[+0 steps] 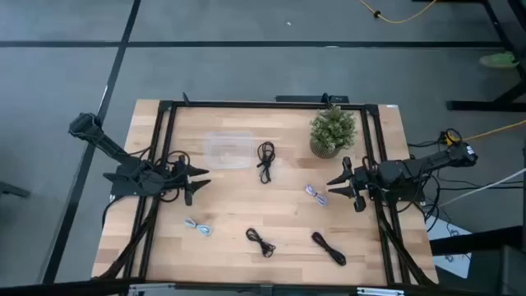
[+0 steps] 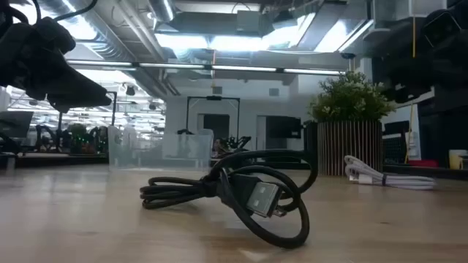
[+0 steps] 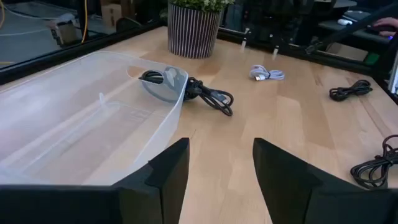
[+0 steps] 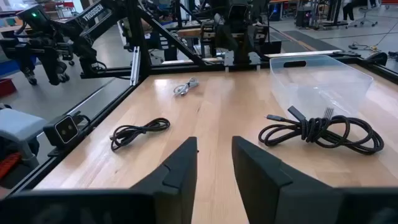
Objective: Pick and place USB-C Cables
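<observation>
A clear plastic bin (image 1: 228,149) is sitting on the wooden tabletop (image 1: 246,210) with nothing lying inside it. One black USB-C cable (image 1: 265,160) is lying coiled just beside the bin, on the side toward the potted plant (image 1: 332,130). A pale cable (image 1: 316,194) is resting near the right pincer (image 1: 340,184), whose fingers are standing apart, holding nothing. Another pale cable (image 1: 197,227) is lying near the left edge of the tabletop, and two more black cables (image 1: 260,242) (image 1: 328,247) are lying toward the front edge. The left pincer (image 1: 194,178) is hovering open and empty beside the bin.
</observation>
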### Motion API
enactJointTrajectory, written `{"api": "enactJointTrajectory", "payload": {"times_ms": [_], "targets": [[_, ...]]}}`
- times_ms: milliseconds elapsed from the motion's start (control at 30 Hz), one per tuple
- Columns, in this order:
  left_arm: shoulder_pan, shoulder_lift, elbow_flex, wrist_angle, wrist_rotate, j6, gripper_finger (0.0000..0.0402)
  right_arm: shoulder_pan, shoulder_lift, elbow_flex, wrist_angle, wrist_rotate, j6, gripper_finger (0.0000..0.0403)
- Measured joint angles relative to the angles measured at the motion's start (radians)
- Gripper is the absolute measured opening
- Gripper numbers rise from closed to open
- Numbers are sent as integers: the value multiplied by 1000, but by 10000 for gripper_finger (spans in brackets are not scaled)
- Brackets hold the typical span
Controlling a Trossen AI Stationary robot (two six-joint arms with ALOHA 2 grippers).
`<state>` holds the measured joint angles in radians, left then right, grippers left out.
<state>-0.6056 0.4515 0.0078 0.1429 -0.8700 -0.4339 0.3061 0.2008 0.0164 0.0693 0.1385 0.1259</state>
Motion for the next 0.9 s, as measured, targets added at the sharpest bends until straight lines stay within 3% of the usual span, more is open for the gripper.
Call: {"api": "enactJointTrajectory", "payload": {"times_ms": [900], "targets": [[0, 0, 0, 0, 0, 0, 172, 0, 0, 0, 0, 1, -47, 106]]}}
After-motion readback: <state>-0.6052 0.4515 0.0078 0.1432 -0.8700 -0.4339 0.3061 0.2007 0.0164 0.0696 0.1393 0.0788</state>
